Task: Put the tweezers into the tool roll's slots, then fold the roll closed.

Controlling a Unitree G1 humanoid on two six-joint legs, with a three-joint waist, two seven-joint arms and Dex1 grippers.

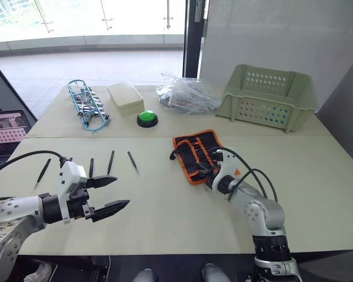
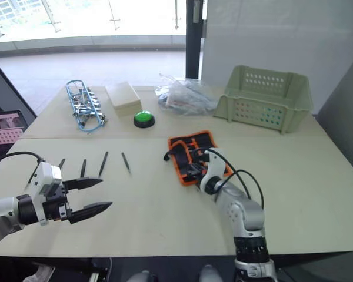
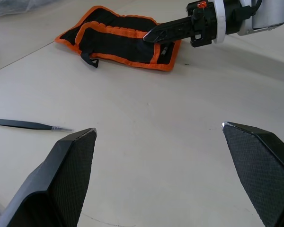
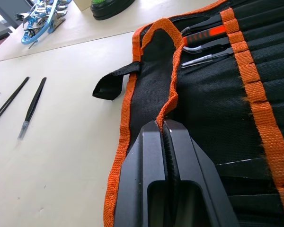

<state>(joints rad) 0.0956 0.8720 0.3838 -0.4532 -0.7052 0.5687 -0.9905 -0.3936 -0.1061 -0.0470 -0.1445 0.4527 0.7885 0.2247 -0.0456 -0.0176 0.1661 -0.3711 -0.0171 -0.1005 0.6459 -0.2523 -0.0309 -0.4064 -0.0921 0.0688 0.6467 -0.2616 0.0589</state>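
Looking at where things stand, this one's barely underway. Five black tweezers (image 1: 111, 162) lie loose in a row on the desk (image 1: 165, 223), out in front of the left tool (image 1: 112, 194), and none of those is in a slot yet. The tool roll (image 1: 198, 155) sits well apart from them toward the right, lying partly unfolded with its orange edging rumpled and the black strap (image 4: 114, 82) sticking out the side nearest the tweezers.

The right tool (image 4: 164, 128) is clamped shut on the roll's orange edge — the wrist view shows the trim pinched right between the two fingers, so my guess is it's opening the flap or holding it flat. The left tool hangs over bare desk with its fingers spread wide, gripping nothing.

Inside the roll, the slots (image 4: 270, 52) mostly look vacant, but a few tools are already tucked in near one end: an orange-and-black handled one (image 4: 206, 34) and a slim metal one (image 4: 203, 59). Can't tell if a sixth black tweezer is among them.

The pale green basket (image 1: 269, 95) at the back looks empty from here — hard to see its floor though. Loading and folding are all left to do.
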